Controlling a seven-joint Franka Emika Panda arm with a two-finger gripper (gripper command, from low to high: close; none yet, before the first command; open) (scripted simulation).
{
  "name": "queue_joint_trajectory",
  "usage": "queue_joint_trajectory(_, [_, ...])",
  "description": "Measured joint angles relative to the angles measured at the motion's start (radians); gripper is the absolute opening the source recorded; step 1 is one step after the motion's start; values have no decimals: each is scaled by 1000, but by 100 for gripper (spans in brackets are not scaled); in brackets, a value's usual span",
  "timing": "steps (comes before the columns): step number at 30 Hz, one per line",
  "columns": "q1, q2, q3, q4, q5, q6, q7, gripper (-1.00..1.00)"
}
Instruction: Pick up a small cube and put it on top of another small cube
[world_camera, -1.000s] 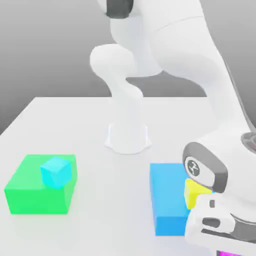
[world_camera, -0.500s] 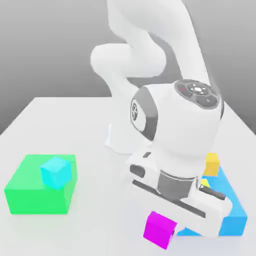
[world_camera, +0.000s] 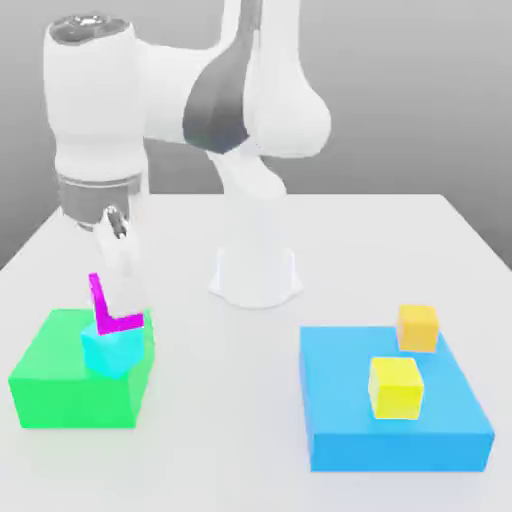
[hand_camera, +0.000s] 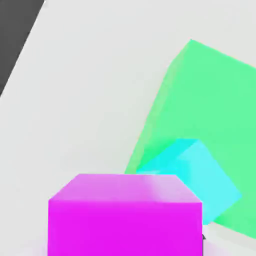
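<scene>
Magenta small cube sits clamped between the fingers of the gripper, jaws closed on it; in the exterior view one white finger covers most of it, leaving an L-shaped strip of pink. Held cube hangs directly over the cyan small cube, close to its top face; contact or gap cannot be told. Cyan cube rests on the green block at the exterior view's left.

Exterior view adds the flat blue block at its right, carrying a yellow cube and an orange cube, well apart from the gripper.

Hand view gives the magenta cube's full top face and part of its front face, with the cyan cube turned at an angle beyond it on green.
</scene>
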Motion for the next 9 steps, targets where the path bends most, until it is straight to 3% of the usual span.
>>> queue_joint_trajectory(5, [-13,90,-25,-68,23,167,-10,-100])
queue_joint_trajectory(6, [-13,113,-26,-76,25,198,-11,100])
queue_joint_trajectory(9, [-13,113,-26,-76,25,198,-11,100])
